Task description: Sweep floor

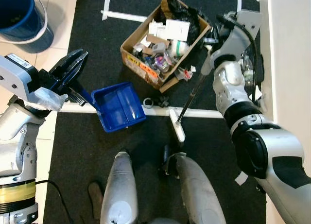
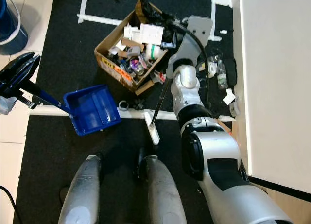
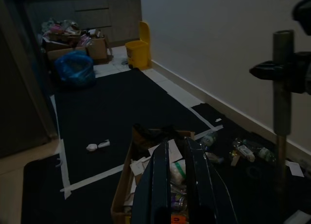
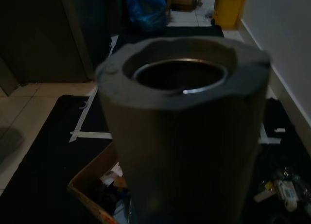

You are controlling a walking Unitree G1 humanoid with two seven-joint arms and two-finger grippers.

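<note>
- Left gripper clamped on blue plastic dustpan handle.
- Right gripper around grey broom pole; finger closure unclear.
- Risk: broom stroke scattering small black debris past dustpan mouth.

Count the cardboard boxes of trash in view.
2. One open cardboard box sits on the black mat beyond the blue dustpan; another box sits far off by the blue bag. More may be hidden.

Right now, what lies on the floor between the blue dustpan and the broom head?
Between dustpan and broom head: small dark debris pieces by the white tape line, in both eye views.
</note>
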